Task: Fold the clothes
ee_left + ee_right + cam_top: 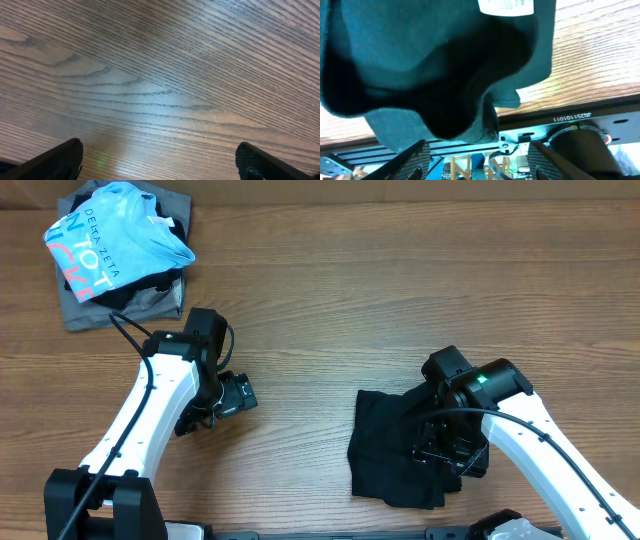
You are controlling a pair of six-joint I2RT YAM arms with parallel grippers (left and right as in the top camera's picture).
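Note:
The clothes (390, 448) are one black T-shirt, bunched in a crumpled heap at the table's front right. My right gripper (445, 448) is over its right side. In the right wrist view the black fabric (435, 65) fills the upper frame, with its white neck label (506, 6) at the top. A fold hangs just beyond my right gripper (479, 147). The jaws stand apart with nothing clamped between the pads. My left gripper (215, 405) hovers wide open over bare wood, well left of the shirt, and only the table shows between its fingers (55, 160).
A light blue DELTA ZETA shirt (115, 240) lies on a grey garment (90, 310) at the back left corner. The table's front edge and a metal rail (580, 120) run close under the right gripper.

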